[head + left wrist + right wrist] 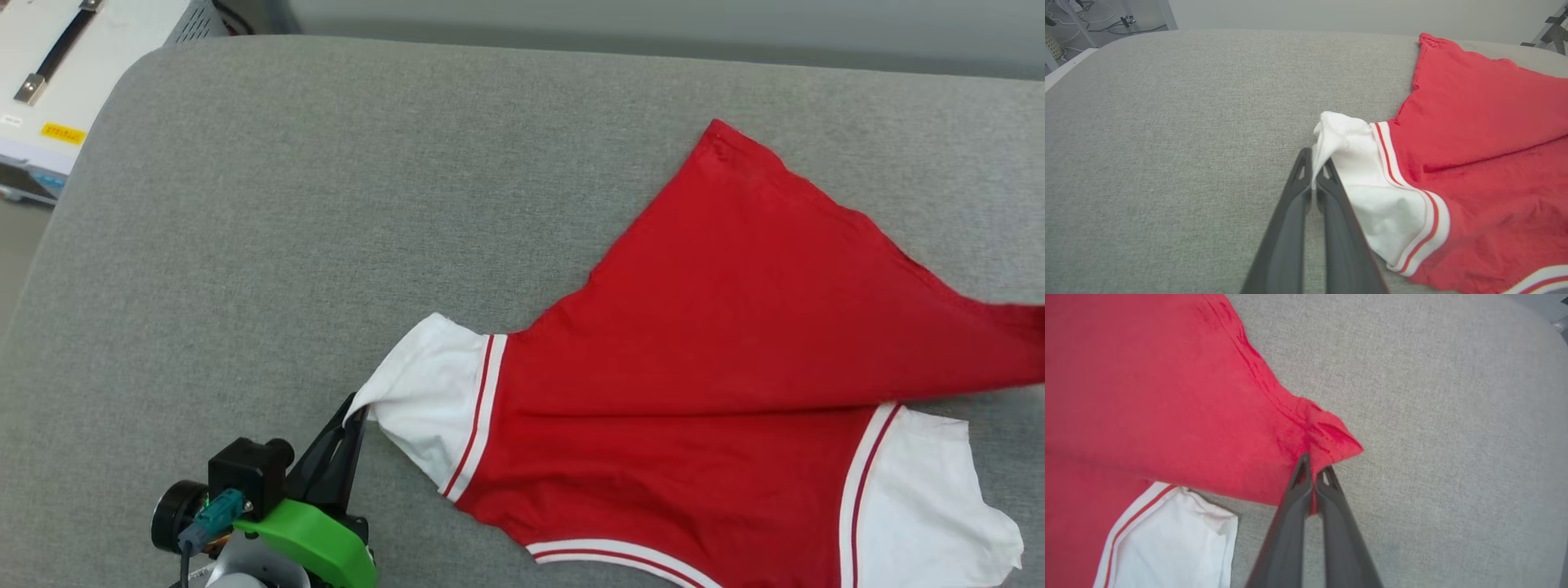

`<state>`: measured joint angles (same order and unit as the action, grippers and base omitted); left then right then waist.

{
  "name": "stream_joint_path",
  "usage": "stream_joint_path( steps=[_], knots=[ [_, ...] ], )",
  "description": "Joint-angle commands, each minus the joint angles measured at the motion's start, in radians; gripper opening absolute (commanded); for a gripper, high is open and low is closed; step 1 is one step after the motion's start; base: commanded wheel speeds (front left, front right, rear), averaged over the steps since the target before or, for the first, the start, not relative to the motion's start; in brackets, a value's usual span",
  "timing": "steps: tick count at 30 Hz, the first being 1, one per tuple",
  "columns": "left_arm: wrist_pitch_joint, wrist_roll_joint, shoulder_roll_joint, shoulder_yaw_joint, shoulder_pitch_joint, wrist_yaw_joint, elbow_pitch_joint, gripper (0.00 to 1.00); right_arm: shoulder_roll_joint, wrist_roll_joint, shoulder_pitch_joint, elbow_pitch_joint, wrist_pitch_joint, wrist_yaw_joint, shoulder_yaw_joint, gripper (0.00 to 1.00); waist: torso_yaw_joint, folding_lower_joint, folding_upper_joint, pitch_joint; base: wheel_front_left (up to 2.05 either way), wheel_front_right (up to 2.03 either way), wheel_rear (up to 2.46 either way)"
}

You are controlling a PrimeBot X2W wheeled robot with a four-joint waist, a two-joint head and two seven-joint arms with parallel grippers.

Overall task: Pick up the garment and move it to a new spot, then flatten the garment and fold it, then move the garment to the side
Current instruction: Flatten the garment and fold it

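A red garment (718, 327) with white short sleeves lies on a grey, cloth-covered surface (326, 204). It covers the right half of the surface and reaches to the near edge. The red body fans out wide, and one pointed corner stretches toward the far edge. Thin red-and-white striped trim (482, 408) marks the seam where each sleeve joins the body, and a similar band runs along the cloth at the near edge.

One white sleeve (429, 392) points toward the left edge. The left pincer (355, 408) is closed tight on the tip of this sleeve, with a bunched fold of white cloth caught between its two long dark fingers. The sleeve is drawn out toward the pincer.

The second white sleeve (922, 498) lies flat near the near-right corner. Above it, a red flap of the garment is pulled across toward the right edge. The right pincer (1314, 461) is clamped shut on the puckered corner of that red flap, and its fingers are pressed together with the hem between them.

Beyond the rounded far-left corner of the surface stands a white cabinet (49, 73) with a black handle and a yellow label.
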<state>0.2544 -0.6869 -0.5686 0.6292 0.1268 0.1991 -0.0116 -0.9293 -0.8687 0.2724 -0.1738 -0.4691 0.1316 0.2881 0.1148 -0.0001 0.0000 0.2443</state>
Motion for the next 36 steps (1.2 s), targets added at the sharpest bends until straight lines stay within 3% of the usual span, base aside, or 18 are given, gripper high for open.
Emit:
stream_joint_path(
  steps=[1,9,15,16,17,18,28,32,36],
  knots=[
    [0.000,-0.012,-0.008,-0.006,-0.018,0.007,0.002,0.00,0.019,0.002,-0.057,0.012,0.012,-0.001,-0.031,0.00,-0.040,0.0001,0.0000,-0.039,0.00,0.00,0.00],
    [0.001,-0.021,-0.020,-0.013,-0.041,0.010,-0.002,0.00,0.179,0.061,-0.389,0.080,-0.022,-0.001,-0.233,0.00,-0.063,0.0001,0.0000,-0.054,0.00,0.00,0.00],
    [0.002,-0.020,-0.018,-0.013,-0.040,0.005,-0.011,0.00,0.307,0.112,-0.485,0.073,-0.081,-0.001,-0.294,0.00,-0.065,0.0001,0.0000,-0.048,0.00,0.00,0.00],
    [0.002,-0.019,-0.018,-0.012,-0.039,0.004,-0.013,0.00,0.322,0.113,-0.484,0.074,-0.085,-0.001,-0.304,0.05,-0.064,0.0001,0.0000,-0.048,0.00,0.00,0.00],
    [0.002,-0.019,-0.018,-0.011,-0.038,0.002,-0.015,0.00,0.336,0.116,-0.479,0.080,-0.088,-0.001,-0.317,0.45,-0.065,0.0001,0.0000,-0.050,0.00,0.00,0.00],
    [0.002,-0.019,-0.018,-0.011,-0.038,0.002,-0.018,0.00,0.342,0.121,-0.473,0.087,-0.087,-0.001,-0.330,1.00,-0.065,0.0001,0.0000,-0.052,0.00,0.00,0.00],
    [0.004,-0.020,-0.002,-0.011,-0.025,-0.010,-0.014,0.00,0.314,0.134,-0.317,0.272,-0.075,-0.001,-0.441,1.00,-0.040,0.0001,0.0000,-0.048,0.00,0.00,0.00],
    [0.004,-0.010,0.005,-0.009,-0.005,-0.015,-0.009,0.00,0.282,0.145,-0.175,0.344,-0.133,-0.001,-0.389,1.00,-0.025,0.0001,0.0000,-0.025,0.00,0.00,0.00],
    [0.005,0.005,0.014,-0.002,0.023,-0.023,-0.004,0.00,0.270,0.141,0.008,0.333,-0.231,-0.001,-0.271,1.00,-0.003,0.0001,0.0000,0.004,0.00,0.00,0.00]
  ],
)
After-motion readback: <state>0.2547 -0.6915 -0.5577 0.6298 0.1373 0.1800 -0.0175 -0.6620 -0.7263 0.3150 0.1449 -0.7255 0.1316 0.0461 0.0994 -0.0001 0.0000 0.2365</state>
